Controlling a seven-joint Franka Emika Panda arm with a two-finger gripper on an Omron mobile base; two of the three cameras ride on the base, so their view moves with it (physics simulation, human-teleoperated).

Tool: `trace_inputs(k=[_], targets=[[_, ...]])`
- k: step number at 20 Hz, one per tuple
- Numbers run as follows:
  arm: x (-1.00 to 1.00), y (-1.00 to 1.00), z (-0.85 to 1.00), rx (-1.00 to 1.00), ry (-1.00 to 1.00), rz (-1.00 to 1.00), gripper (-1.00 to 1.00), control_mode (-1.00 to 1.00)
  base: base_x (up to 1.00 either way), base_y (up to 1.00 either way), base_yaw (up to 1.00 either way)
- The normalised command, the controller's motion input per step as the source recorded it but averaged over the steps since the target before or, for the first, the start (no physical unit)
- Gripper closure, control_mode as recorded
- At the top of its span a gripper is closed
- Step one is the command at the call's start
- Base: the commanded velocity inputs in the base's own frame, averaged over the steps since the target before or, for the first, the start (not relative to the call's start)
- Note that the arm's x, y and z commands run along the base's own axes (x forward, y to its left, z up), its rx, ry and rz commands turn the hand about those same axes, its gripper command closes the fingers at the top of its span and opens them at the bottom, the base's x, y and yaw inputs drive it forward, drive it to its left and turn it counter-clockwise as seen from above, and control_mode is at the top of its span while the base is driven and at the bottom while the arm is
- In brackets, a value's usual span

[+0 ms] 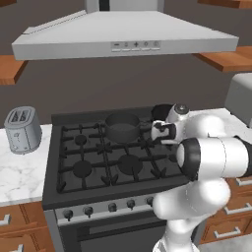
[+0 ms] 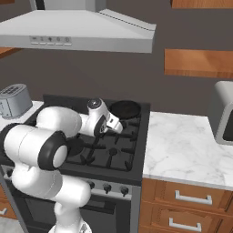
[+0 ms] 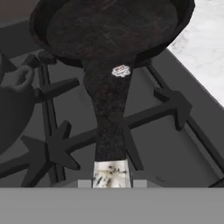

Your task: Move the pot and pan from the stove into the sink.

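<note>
The black pan (image 3: 111,33) rests on the rear right burner of the stove (image 1: 81,170), its long handle (image 3: 109,113) pointing toward me. In the hand view my gripper (image 3: 112,183) sits at the metal end of that handle, a fingertip (image 3: 85,183) tight against each side, shut on it. From the base views the gripper (image 1: 160,129) (image 2: 119,129) hangs just in front of the pan (image 1: 161,110) (image 2: 125,109). The dark grey pot (image 1: 123,127) stands on the rear middle burner, left of the hand, and its side shows at the hand view's left edge (image 3: 8,118). The sink is out of view.
A range hood (image 1: 128,37) overhangs the stove. A silver toaster (image 1: 22,129) stands on the left counter. White marble counter (image 2: 186,145) stretches to the right of the stove, with a grey appliance (image 2: 223,113) at its far end. Wooden drawers sit below.
</note>
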Motion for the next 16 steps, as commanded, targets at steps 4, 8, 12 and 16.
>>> trace_inputs(k=[4,8,12,16], targets=[[-0.05,0.00,0.98,0.00,0.01,0.00,1.00,-1.00,0.00,0.00,0.00],[-0.38,0.00,0.88,0.00,0.01,0.04,1.00,-1.00,0.00,0.00,0.00],[-0.74,0.00,0.68,-0.01,0.00,0.09,1.00,-1.00,0.00,0.00,0.00],[-0.88,0.04,0.51,-0.03,0.00,0.16,1.00,-1.00,0.00,0.00,0.00]])
